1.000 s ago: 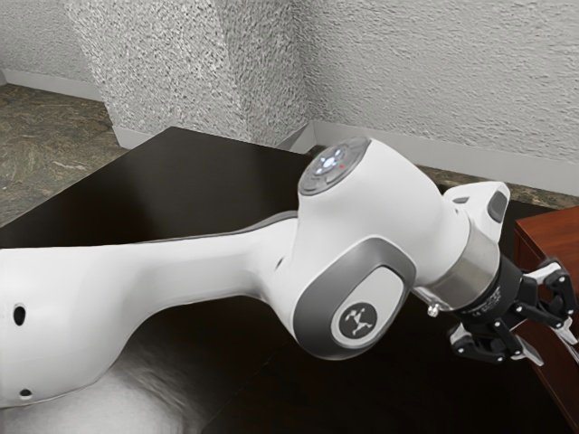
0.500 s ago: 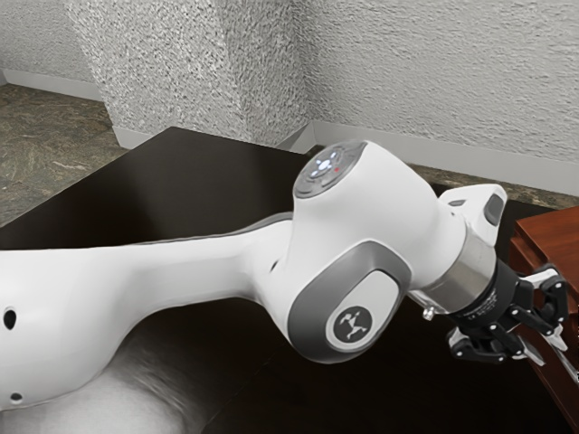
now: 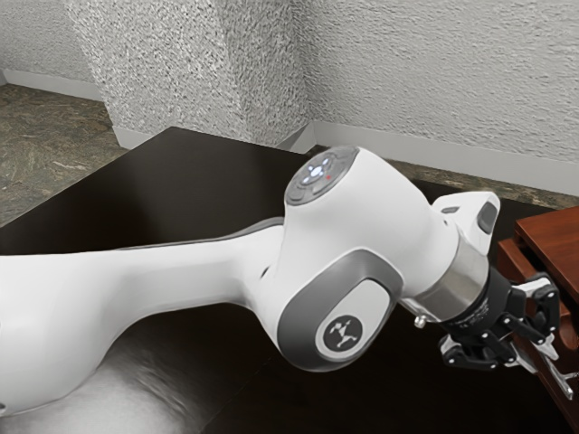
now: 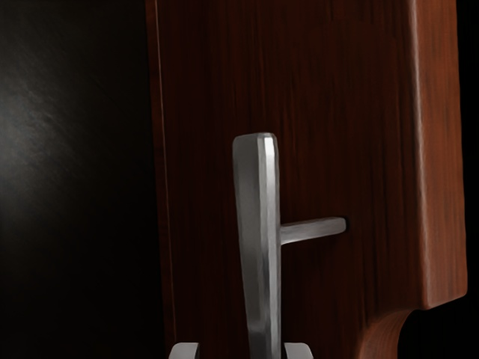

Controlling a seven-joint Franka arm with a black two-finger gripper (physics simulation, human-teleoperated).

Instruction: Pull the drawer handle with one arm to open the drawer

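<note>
Hand (image 3: 543,348) at metal handle (image 4: 257,247) of wooden drawer (image 4: 359,112), grip state unclear.

A reddish-brown wooden drawer front (image 4: 337,112) stands close ahead, with a dark, glossy tabletop (image 4: 75,187) beside it. A long brushed-silver metal bar handle (image 4: 257,247) is joined to the wood by a short silver post (image 4: 314,229). Two pale grey fingertips (image 4: 184,350) of the gripper (image 4: 241,351) stand apart, flanking the bar's near end, one clear of it.
</note>
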